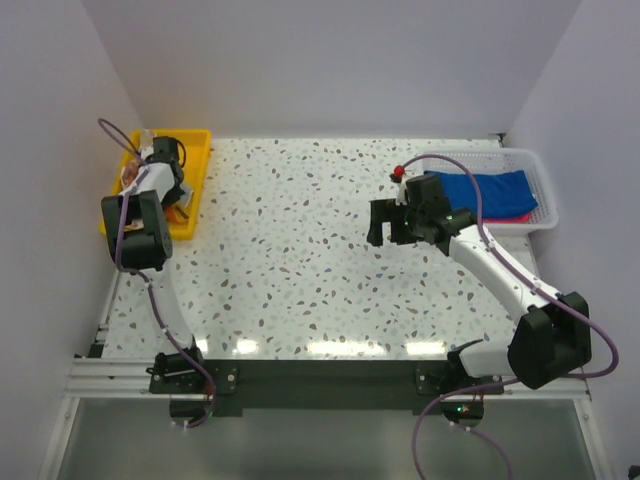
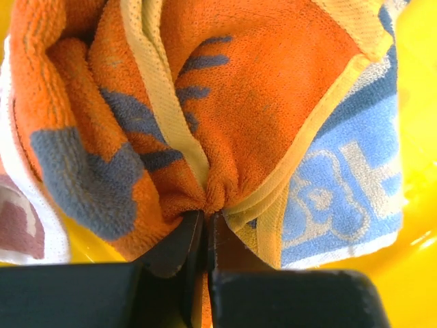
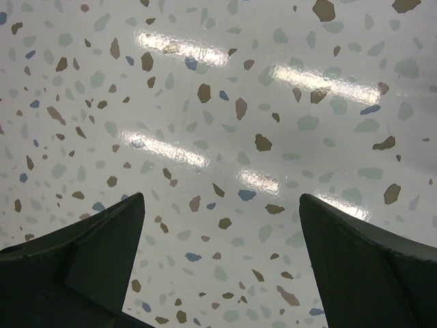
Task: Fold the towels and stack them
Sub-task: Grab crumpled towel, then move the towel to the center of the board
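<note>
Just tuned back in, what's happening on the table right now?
The left gripper is shut on a fold of the orange towel with yellow edging, inside the yellow plastic tray. The right gripper hangs open over the speckled table. A royal blue towel and a hot pink towel lie in the white mesh basket; no towel is on the table yet.

Far left: orange towel [image 2: 273,102], yellow-edged, bunched over printed towel [image 2: 341,198]. Far right: blue towel [image 1: 490,188] atop pink towel [image 1: 515,214].
</note>
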